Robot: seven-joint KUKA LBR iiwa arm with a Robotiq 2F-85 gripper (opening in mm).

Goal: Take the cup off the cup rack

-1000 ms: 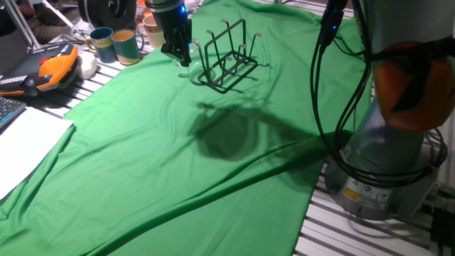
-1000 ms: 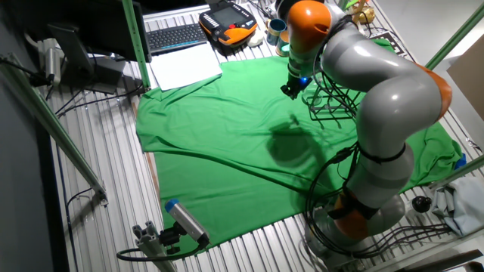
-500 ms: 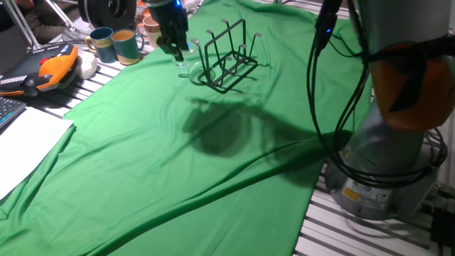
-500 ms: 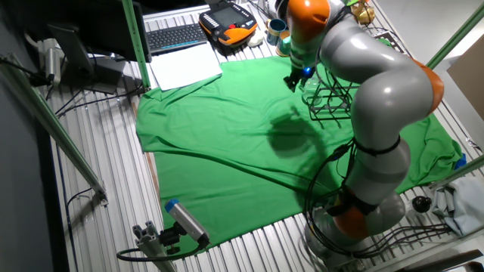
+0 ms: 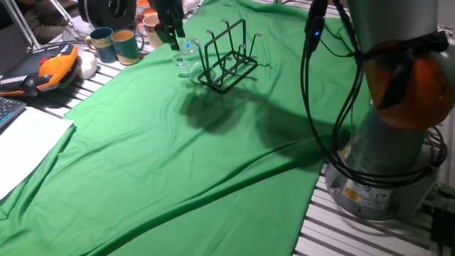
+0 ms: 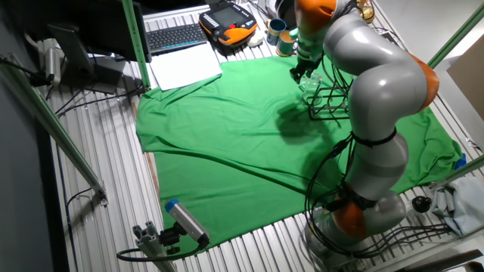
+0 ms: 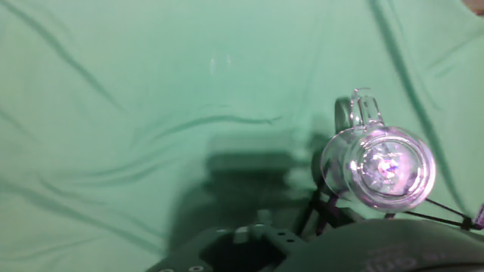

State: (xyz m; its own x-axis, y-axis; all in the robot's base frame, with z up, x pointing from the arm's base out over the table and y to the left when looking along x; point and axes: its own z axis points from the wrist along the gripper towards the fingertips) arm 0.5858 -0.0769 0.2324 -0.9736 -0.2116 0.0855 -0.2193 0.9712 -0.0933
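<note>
The cup (image 5: 187,48) is a clear glass mug hung upside down on a prong at the left end of the black wire cup rack (image 5: 229,55). My gripper (image 5: 171,33) hangs just left of the cup and slightly above it, jaws apart and empty, not touching it. In the hand view the cup (image 7: 378,168) shows bottom-on at the right with its handle pointing up, and thin rack wires (image 7: 327,213) run under it. In the other fixed view the gripper (image 6: 302,69) is just past the rack's (image 6: 331,103) far-left corner; the cup is hard to make out there.
Two teal-and-tan mugs (image 5: 114,44) and a pinkish mug (image 5: 151,31) stand beyond the green cloth (image 5: 178,156) at the back left. An orange-and-black pendant (image 5: 46,70) and white paper (image 5: 25,146) lie at the left. The arm's base (image 5: 387,163) stands at the right.
My gripper has shifted back and left, from beside the rack's front-left corner to level with the cup. The arm's shadow has slid toward the rack. The cup stays on its prong.
</note>
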